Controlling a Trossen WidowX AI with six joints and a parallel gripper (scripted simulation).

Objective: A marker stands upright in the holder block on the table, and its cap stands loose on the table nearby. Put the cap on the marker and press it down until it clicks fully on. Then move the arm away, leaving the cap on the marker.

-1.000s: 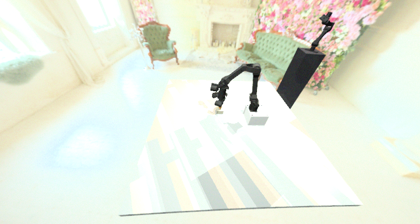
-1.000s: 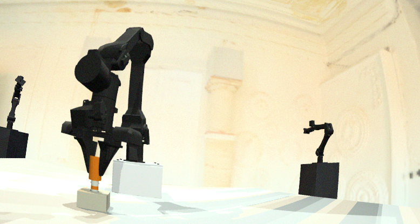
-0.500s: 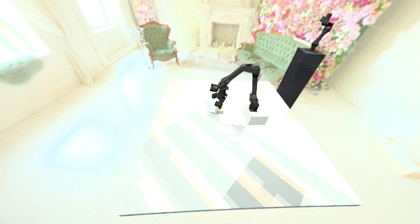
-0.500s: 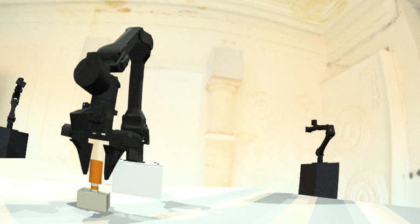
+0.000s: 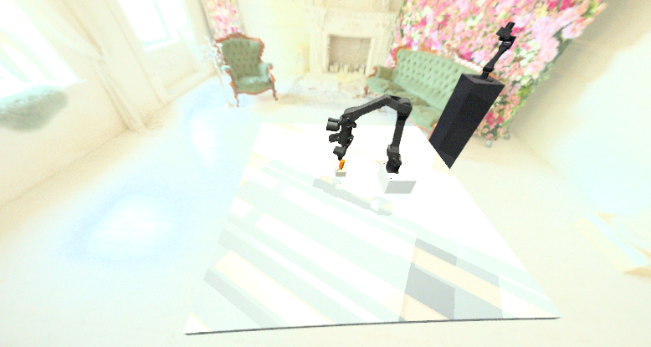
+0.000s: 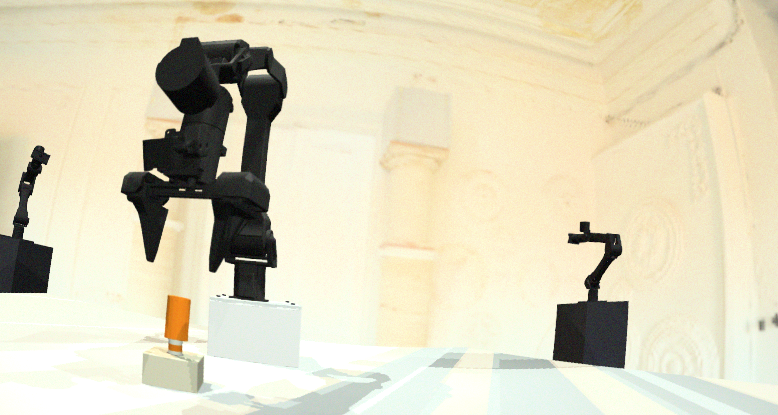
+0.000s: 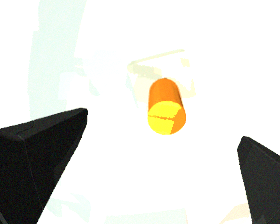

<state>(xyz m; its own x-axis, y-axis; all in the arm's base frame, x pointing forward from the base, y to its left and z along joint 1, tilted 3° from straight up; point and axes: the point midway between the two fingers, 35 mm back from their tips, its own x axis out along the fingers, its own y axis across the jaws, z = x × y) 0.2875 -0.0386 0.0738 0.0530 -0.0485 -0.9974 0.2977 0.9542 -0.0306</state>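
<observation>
The orange cap (image 5: 341, 164) (image 6: 177, 318) (image 7: 166, 118) sits upright over the top of the marker (image 6: 175, 347). Only a short stretch of the marker, white and orange, shows between the cap and the holder block. The beige holder block (image 5: 340, 173) (image 6: 169, 372) stands on the table (image 5: 291, 298). My gripper (image 5: 340, 157) (image 6: 182, 265) (image 7: 167, 131) is wide open and empty, with its fingertips above the cap in the exterior view. In the wrist view the cap shows between the two fingers, touching neither. Whether the cap is fully clicked on cannot be told.
The arm's white base block (image 5: 400, 183) (image 6: 254, 331) stands on the table, to the right of the holder block in the top and exterior views. Dark pedestals (image 5: 467, 117) (image 6: 590, 333) with other arms stand beyond the table. Striped patches of light and shade cross the table.
</observation>
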